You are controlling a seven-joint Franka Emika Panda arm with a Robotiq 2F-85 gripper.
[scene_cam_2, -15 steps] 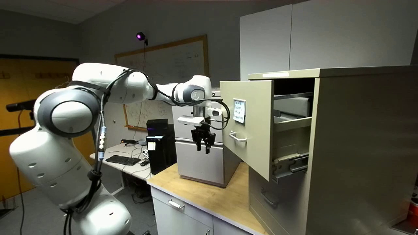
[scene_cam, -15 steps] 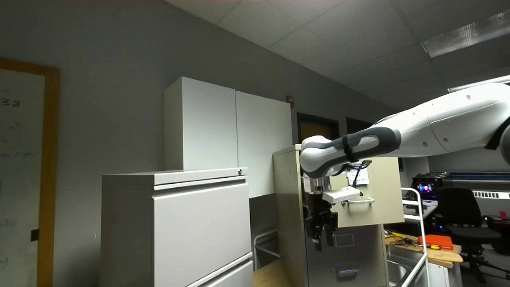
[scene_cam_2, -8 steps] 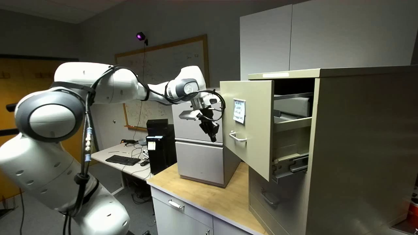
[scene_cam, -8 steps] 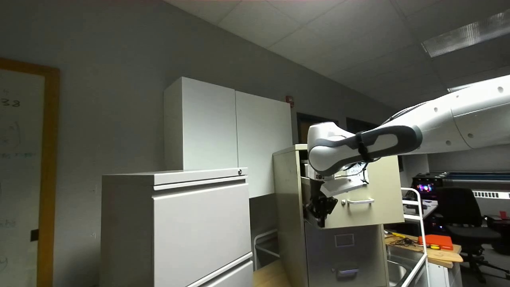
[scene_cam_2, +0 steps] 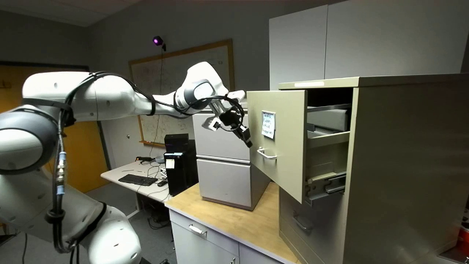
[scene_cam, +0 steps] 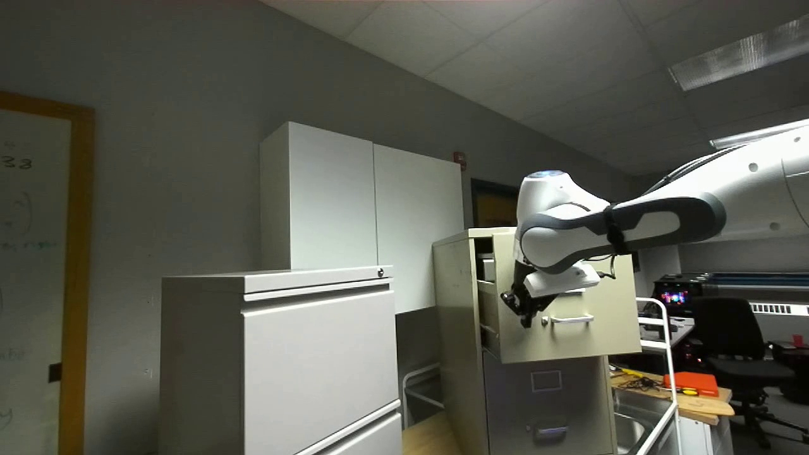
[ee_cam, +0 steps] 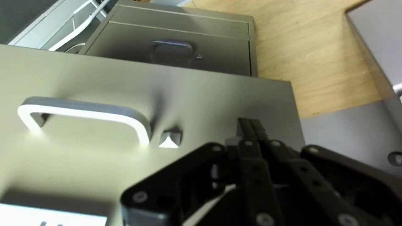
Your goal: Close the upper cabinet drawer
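The upper cabinet drawer stands pulled well out of the beige cabinet (scene_cam_2: pixel 403 157); its flat front (scene_cam_2: pixel 287 143) shows in both exterior views, with the open side and slide rail visible behind it. A silver handle (ee_cam: pixel 84 110) and a small square lock (ee_cam: pixel 170 139) sit on that front (ee_cam: pixel 204 100) in the wrist view. My gripper (ee_cam: pixel 250 123) is shut, its fingertips together and nothing between them. It tilts towards the drawer front, beside the lock on the side away from the handle. In an exterior view the gripper (scene_cam: pixel 526 323) overlaps the front (scene_cam: pixel 600 338); whether it touches, I cannot tell.
A light-grey lateral cabinet (scene_cam_2: pixel 223 179) stands on the wooden counter (scene_cam_2: pixel 234 227) beside the beige cabinet. Below the pulled-out drawer is a lower drawer (scene_cam: pixel 550 404) with its own handle. White wall cupboards (scene_cam: pixel 417 215) hang behind. A white rail (scene_cam: pixel 669 360) stands on the far side.
The fingers have closed. My gripper has tilted from pointing straight down to pointing at the drawer front, and has risen as the arm drew back. The drawer has not moved.
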